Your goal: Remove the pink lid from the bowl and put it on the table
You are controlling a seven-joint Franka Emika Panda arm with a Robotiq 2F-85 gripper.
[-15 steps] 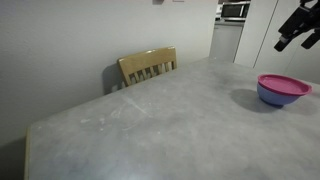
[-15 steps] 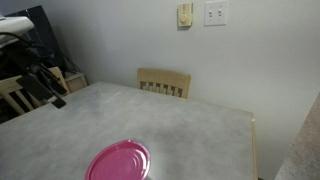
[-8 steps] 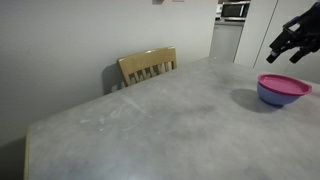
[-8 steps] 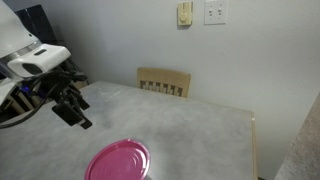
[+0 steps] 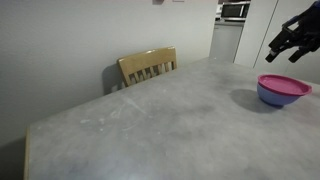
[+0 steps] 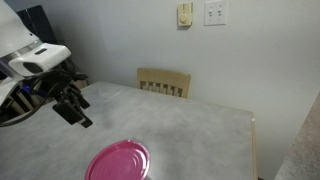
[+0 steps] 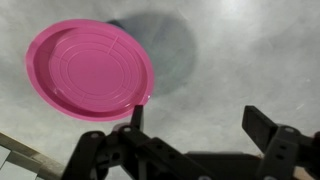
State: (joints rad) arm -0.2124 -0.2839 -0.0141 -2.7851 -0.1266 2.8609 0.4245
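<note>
The pink lid (image 7: 90, 68) lies on the bowl (image 5: 282, 97), which stands near one edge of the grey surface (image 5: 150, 120). As far as I can judge, no part of the task is done: the lid covers the bowl, untouched. The jaws stand wide apart and empty, hanging in the air to one side of the lid. What is left is to come down at the rim, grip it, lift the lid off and lay it on the bare surface.
</note>
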